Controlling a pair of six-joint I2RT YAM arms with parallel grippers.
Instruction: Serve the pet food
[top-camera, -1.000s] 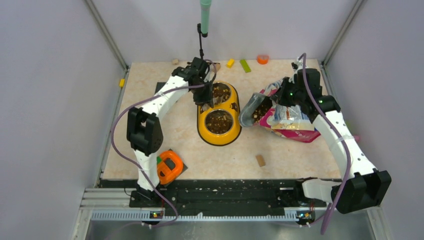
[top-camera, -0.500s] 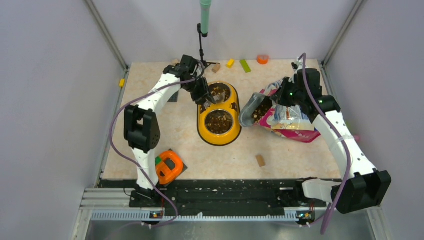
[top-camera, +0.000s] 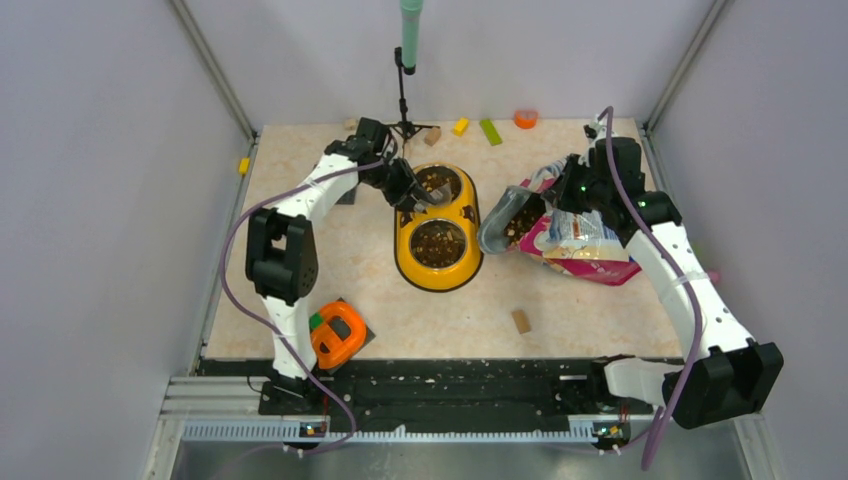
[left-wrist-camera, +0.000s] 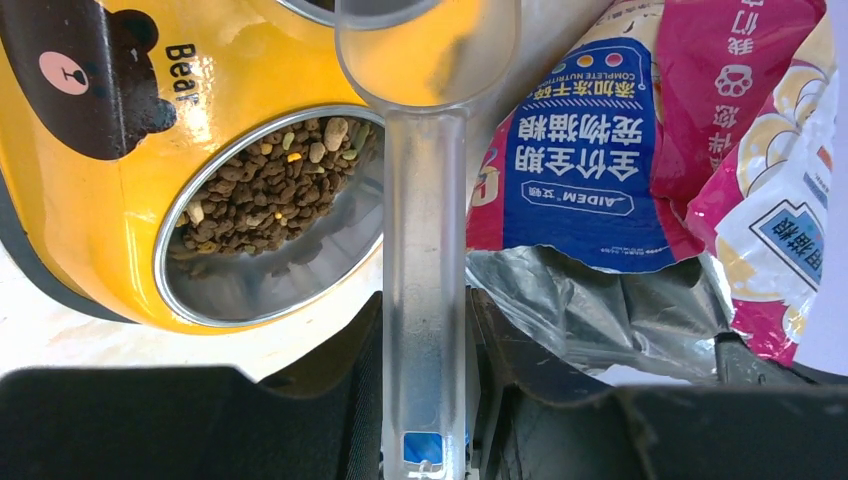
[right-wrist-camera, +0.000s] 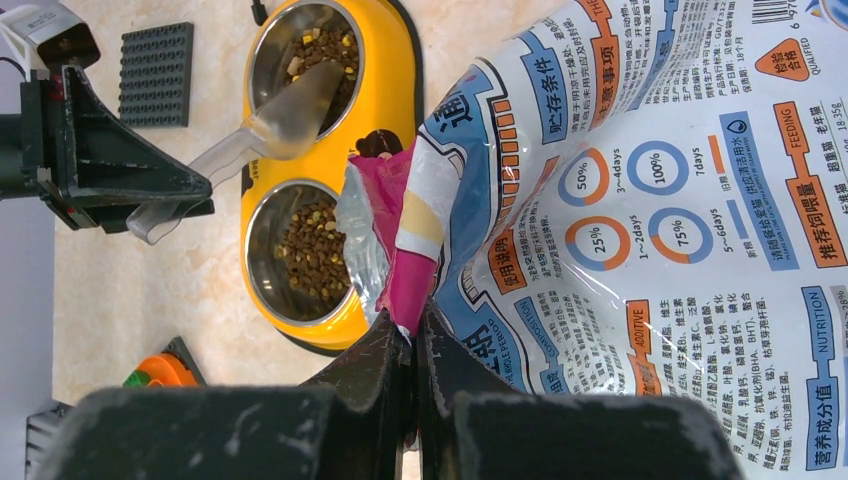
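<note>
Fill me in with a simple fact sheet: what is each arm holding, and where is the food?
Left gripper: shut on the clear scoop handle
Scoop: looks empty, over the far bowl
Right gripper: pinching the pet food bag edge
Feeder: yellow, two bowls, both holding kibble
Bag mouth: open toward the feeder

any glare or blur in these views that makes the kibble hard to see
Top external: even soft light, sharp, but the kibble is only dark speckle in the yellow feeder. Left wrist: kibble crisp, white glare streaks on the feeder's glossy shell, left gripper dark and blurred at the bottom edge. Right wrist: bag print sharp with mild sheen, right gripper out of focus.
</note>
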